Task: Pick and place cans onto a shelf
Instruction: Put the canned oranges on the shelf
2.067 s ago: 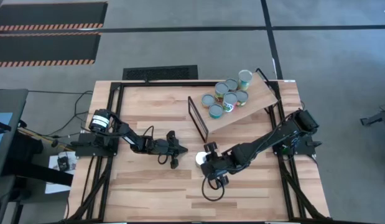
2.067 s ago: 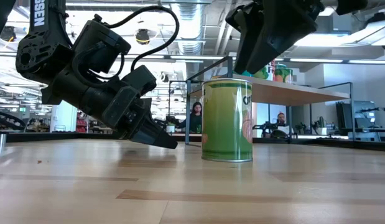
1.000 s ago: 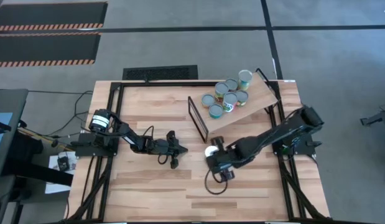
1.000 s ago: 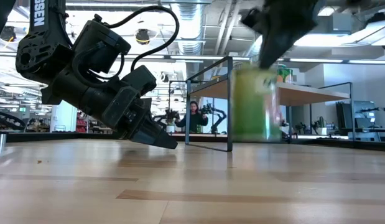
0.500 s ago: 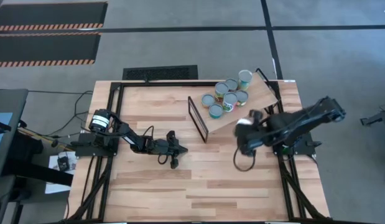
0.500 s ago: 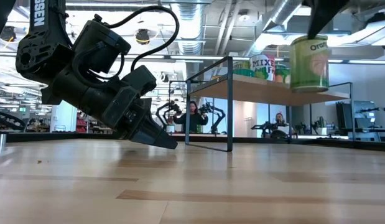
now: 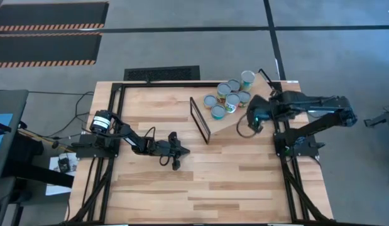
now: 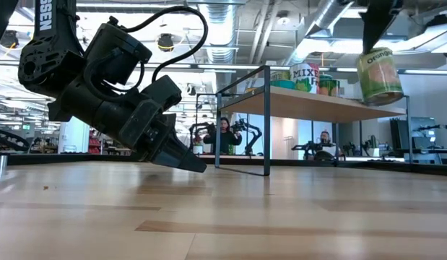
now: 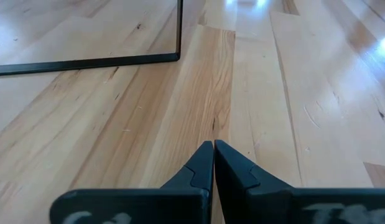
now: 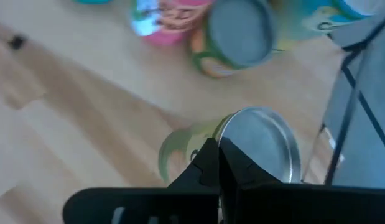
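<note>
High view: I have the right gripper [image 7: 252, 118] right of frame centre, above the bare end of the shelf [image 7: 264, 94], beside the seven cans [image 7: 229, 95] grouped toward the upper middle. In the low view the carried can [image 8: 380, 75] hangs tilted at upper right, clear above the shelf board and apart from the cans standing on it. I judge it is held high to pass over the board before being lowered. The right wrist view shows the fingers [image 10: 211, 163] pinching the can by its rim, silver top beside them. The left gripper [image 7: 176, 150] waits low over the table [image 7: 150, 194], left of centre, with its fingers pressed together. It sits well away from the shelf, out of the right arm's way.
</note>
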